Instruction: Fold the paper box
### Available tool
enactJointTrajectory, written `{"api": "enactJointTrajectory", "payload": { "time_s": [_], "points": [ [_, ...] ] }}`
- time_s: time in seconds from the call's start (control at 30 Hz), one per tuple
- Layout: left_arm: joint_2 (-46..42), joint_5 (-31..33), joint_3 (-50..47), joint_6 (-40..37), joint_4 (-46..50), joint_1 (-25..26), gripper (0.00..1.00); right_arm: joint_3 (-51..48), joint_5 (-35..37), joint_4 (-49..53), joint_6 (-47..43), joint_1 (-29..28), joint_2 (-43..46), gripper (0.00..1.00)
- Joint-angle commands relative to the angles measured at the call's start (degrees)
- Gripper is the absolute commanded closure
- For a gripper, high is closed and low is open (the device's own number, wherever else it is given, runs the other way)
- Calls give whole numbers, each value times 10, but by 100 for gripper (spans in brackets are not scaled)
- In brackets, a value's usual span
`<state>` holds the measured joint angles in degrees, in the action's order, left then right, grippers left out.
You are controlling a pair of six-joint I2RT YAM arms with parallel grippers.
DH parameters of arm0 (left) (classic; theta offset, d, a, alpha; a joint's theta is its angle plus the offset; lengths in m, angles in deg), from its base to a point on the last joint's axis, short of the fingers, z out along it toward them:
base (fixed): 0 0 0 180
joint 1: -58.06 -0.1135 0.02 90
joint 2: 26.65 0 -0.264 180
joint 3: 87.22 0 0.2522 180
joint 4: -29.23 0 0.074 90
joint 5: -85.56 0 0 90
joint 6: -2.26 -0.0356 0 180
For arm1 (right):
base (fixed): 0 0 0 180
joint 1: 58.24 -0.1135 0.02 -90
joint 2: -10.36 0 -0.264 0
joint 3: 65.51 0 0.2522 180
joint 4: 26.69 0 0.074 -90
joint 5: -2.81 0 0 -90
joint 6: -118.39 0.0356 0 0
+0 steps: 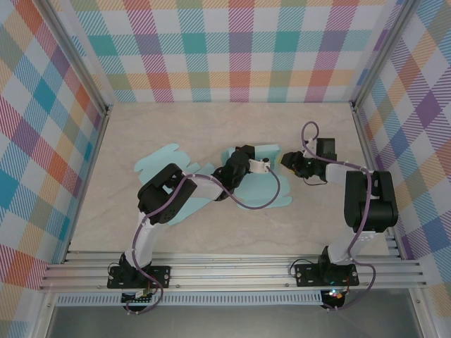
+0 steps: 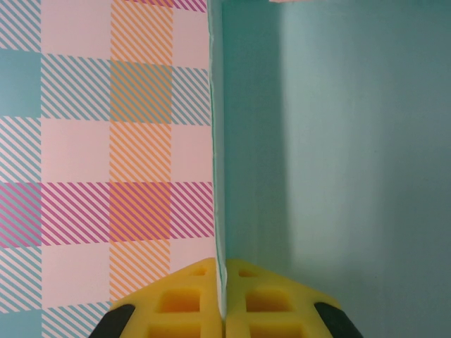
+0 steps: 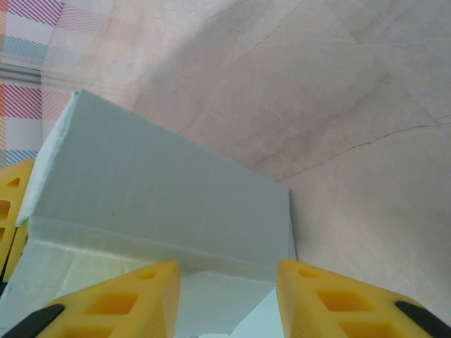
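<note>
**Ann:** Where is the box (image 1: 165,167)?

**Ben:** It lies in the middle of the table (image 1: 176,123). Its left part is flat. Its right part stands up.

**Ann:** What does the left claw (image 2: 220,282) do?

**Ben:** It reaches over the flat part to the side that stands up. Its fingers are yellow, and they are closed tight on the thin edge of that blue side. A checked wall (image 2: 106,141) is behind it.

**Ann:** And the right claw (image 3: 227,282)?

**Ben:** It is just to the right of the left claw, at the same raised part. Its fingers stand apart, with a fold of the box between them.

**Ann:** Does it squeeze the fold?

**Ben:** Nobody can tell that from here.
</note>
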<state>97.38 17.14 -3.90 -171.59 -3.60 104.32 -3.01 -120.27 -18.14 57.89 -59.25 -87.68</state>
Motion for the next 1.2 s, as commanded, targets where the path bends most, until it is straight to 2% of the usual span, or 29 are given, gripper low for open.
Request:
{"api": "enactJointTrajectory", "payload": {
  "time_s": [0.0, 0.8, 1.17],
  "points": [
    [12, -11, -9, -1, 17, 1, 100, -2, -1, -23, -12, -10, 15, 59],
    [2, -30, -7, 21, 38, 0, 100, 23, 67, -28, -59, -57, -1, 51],
    [-16, -52, -14, 42, 63, 1, 100, 58, 131, -29, -62, -68, -22, 54]
  ]
}}
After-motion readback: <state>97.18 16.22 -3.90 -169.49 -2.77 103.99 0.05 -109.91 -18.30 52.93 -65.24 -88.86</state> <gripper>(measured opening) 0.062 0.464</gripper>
